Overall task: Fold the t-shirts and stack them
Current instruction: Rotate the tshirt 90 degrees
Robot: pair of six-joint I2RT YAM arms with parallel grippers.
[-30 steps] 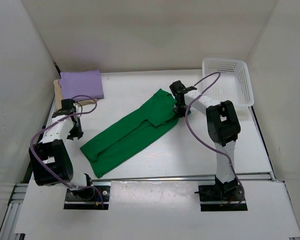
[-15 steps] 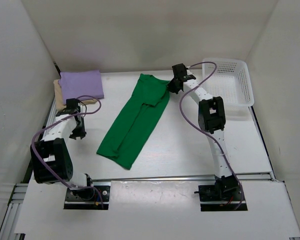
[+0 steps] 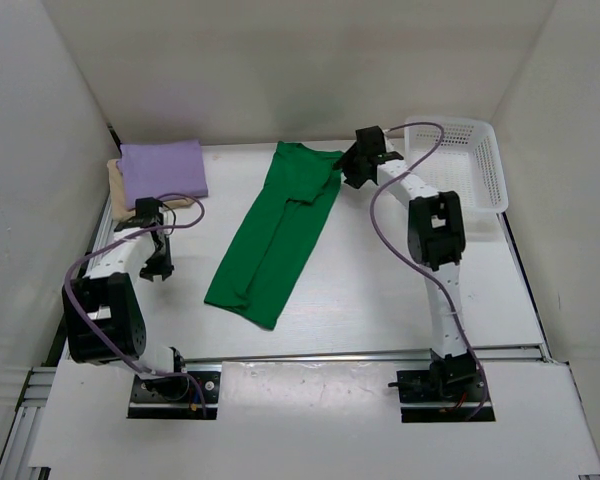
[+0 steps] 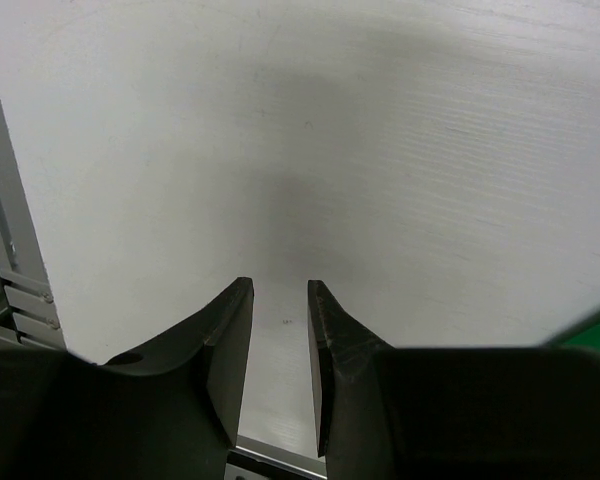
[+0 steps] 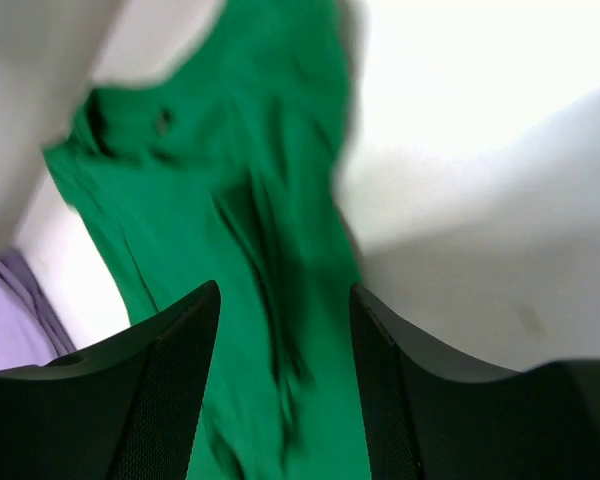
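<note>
The bright green t-shirt (image 3: 276,232) lies folded lengthwise in a long strip, running from the table's back middle down toward the front left. My right gripper (image 3: 348,172) hovers at the strip's far right corner, open, with green cloth (image 5: 230,200) below its jaws and nothing clamped between them (image 5: 285,295). The light purple t-shirt (image 3: 162,167) sits folded at the back left on top of the tan t-shirt (image 3: 115,186). My left gripper (image 3: 158,265) hangs over bare table left of the green strip, its jaws (image 4: 280,285) a narrow gap apart and empty.
A white mesh basket (image 3: 485,170) stands at the back right corner, just right of my right arm. White walls close in the table on three sides. A metal rail (image 4: 5,270) runs along the left edge beside my left gripper.
My right gripper pulled the green shirt's top end toward the back, swinging the strip more upright, then let go and opened. The left arm barely moved.
</note>
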